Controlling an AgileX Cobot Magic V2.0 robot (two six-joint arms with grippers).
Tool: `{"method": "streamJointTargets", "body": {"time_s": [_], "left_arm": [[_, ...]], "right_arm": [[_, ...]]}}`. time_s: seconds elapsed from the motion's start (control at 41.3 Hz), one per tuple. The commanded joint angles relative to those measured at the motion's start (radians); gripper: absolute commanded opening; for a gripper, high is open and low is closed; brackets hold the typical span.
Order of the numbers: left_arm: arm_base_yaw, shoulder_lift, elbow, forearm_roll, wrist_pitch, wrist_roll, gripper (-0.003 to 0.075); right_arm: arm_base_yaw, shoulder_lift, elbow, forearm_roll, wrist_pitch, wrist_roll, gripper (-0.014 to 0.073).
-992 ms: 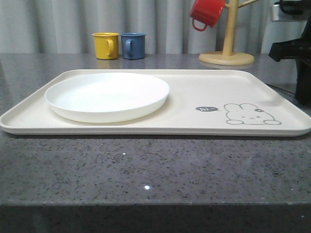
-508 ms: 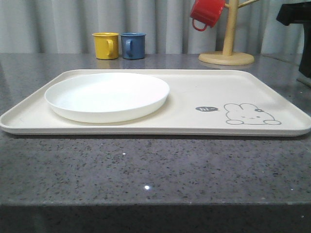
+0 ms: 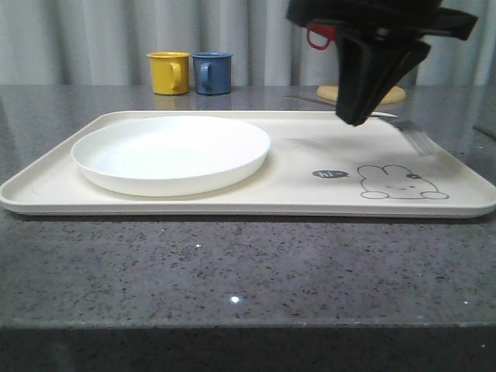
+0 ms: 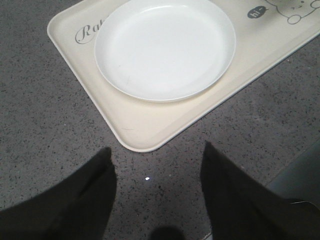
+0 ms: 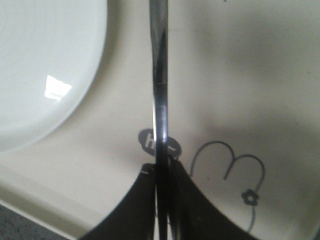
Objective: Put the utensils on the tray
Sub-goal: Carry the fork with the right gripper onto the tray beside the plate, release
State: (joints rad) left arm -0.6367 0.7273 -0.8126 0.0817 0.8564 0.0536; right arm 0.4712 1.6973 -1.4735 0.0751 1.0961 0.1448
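I'm looking across a dark grey speckled stone countertop point(image 3: 232, 271) that is catching small glints of overhead light near its front edge. Behind it, pale grey curtains point(image 3: 93, 39) are hanging in vertical folds across the whole back. A yellow mug point(image 3: 169, 73) and a blue mug point(image 3: 212, 73) are standing side by side at the far edge, and the round wooden base of a mug stand point(image 3: 329, 91) is sitting further right.
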Motion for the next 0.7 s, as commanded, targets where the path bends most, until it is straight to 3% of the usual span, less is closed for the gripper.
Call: {"method": "streamJointTargets", "body": {"time_s": [0.0, 0.169, 0.508, 0.678], "left_arm": [[-0.007, -0.003, -0.026, 0.003, -0.069, -0.010, 0.0367], [-0.007, -0.003, -0.026, 0.003, -0.071, -0.010, 0.0367], [-0.007, -0.003, -0.026, 0.003, -0.073, -0.010, 0.0367], [-0.007, -0.003, -0.026, 0.003, -0.082, -0.010, 0.0367]], "right_arm": [[0.020, 0.013, -0.083, -0.047, 0.002, 0.130, 0.0045], [0.019, 0.087, -0.138, -0.051, -0.017, 0.296, 0.0045], [0.018, 0.137, -0.141, -0.055, -0.074, 0.415, 0.0051], [0.018, 0.137, -0.141, -0.055, -0.072, 0.421, 0.0183]]}}
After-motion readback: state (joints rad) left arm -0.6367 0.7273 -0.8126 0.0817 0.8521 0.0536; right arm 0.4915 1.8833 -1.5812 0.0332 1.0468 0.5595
